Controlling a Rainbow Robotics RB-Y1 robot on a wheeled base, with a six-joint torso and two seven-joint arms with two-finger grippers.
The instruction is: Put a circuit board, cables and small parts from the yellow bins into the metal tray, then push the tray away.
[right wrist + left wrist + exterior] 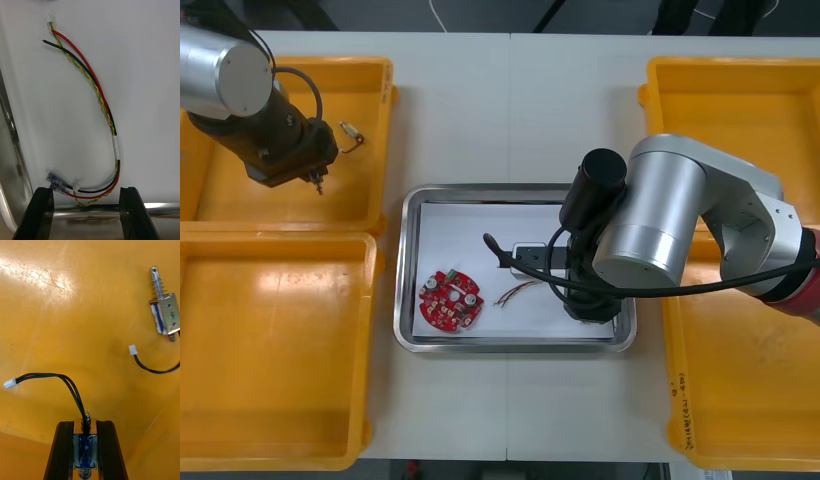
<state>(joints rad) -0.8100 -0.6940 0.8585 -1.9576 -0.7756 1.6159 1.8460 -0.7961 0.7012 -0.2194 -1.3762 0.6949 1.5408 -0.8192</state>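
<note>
Nearest us sit two yellow bins, the near left bin (275, 350) and the near right bin (745, 400). We count four bins in all, two on each side of the table (510, 100).

Between them is one metal tray (408, 270), white inside. In it we count one round red circuit board (450, 300) at the near left corner. One red and yellow cable (515, 293) lies just right of the board, apart from it. A dark item (525, 257) lies just beyond the cable, partly under the right arm; we cannot tell what it is.

The right gripper (85, 198) hangs low over the tray's near right part. The right wrist view adds what the front view hides. The fingers (41, 213) are spread wide and grip nothing. The cable's connector end lies on the white floor between them, and the tray's shiny rim is close by the fingertips. That view also resolves the cable into red, black and twisted yellow strands bound by a white sleeve.

Farther out, the left gripper (315, 180) is over the far left bin (290, 205). In the left wrist view its fingers (63, 450) are closed narrow on one small metal part (86, 448). The part's black lead (56, 377) runs out ahead of the fingertips to a white connector. A second small metal part (164, 313) lies loose on the bin floor, well apart from the fingers. That makes two parts counted. The far right bin (730, 100) sits beyond the right arm.
</note>
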